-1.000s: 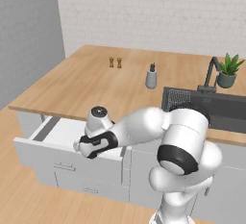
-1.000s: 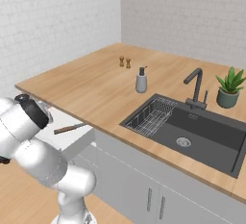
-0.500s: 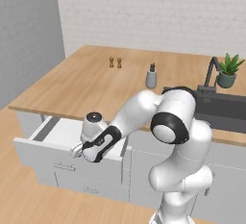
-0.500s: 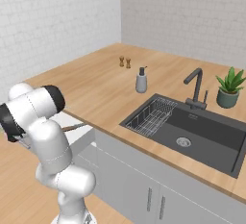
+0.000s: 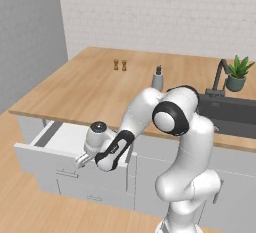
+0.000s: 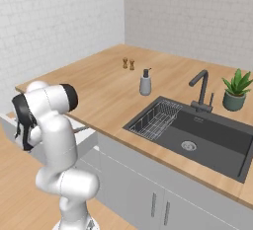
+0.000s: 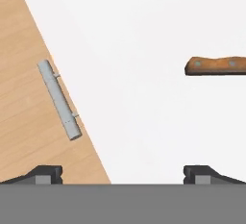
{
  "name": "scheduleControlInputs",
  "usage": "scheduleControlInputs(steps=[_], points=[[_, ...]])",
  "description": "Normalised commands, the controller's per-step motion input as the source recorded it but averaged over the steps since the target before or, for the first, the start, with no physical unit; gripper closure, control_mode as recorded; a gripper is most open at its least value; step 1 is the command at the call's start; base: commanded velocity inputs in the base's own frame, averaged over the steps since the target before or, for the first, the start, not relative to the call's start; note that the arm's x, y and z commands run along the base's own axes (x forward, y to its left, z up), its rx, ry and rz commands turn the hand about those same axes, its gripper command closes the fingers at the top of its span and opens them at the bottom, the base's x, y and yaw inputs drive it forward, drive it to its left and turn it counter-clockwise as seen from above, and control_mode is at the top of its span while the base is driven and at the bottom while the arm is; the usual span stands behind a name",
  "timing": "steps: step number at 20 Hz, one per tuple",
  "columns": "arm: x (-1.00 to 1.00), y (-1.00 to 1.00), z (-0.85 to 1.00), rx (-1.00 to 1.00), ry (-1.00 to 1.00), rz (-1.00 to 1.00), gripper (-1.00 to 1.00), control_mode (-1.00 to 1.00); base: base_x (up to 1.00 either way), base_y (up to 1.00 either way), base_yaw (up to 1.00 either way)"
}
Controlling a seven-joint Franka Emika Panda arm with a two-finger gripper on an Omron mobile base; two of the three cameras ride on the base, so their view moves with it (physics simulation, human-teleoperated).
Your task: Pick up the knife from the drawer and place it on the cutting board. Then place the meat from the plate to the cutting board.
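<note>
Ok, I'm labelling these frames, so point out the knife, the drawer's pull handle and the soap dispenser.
knife [image 7: 216,66], hand view, on its brown wooden handle.
pull handle [image 7: 58,99], hand view, mid-bar.
soap dispenser [image 6: 145,85], right base view, on its grey body.

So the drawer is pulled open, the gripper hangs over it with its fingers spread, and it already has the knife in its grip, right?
Not quite. The drawer is open and the gripper hangs over it with fingers spread, but it holds nothing. In the hand view the knife lies on the drawer floor, apart from both fingertips.

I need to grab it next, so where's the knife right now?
In the hand view, the knife's brown handle lies on the open drawer's white floor, at the right edge, above the gripper's right fingertip.
</note>
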Motion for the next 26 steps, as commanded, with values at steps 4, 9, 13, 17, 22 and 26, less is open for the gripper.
scheduleControlInputs(steps=[4,9,13,17,22,26], points=[[0.35,0.00,-0.07,0.00,0.00,0.00,-1.00,-1.00,0.00,0.00,0.00],[0.20,0.06,-0.34,-0.01,0.00,0.01,-1.00,-1.00,0.00,0.00,0.00],[-0.13,0.43,-0.64,-0.02,0.00,0.03,-1.00,-1.00,0.00,0.00,0.00],[-0.84,0.59,-0.44,0.00,0.00,0.07,-1.00,-1.00,0.00,0.00,0.00],[-1.00,0.78,-0.33,0.00,0.00,0.07,-1.00,-1.00,0.00,0.00,0.00],[-1.00,0.78,-0.35,0.00,0.01,0.05,-1.00,-1.00,0.00,0.00,0.00]])
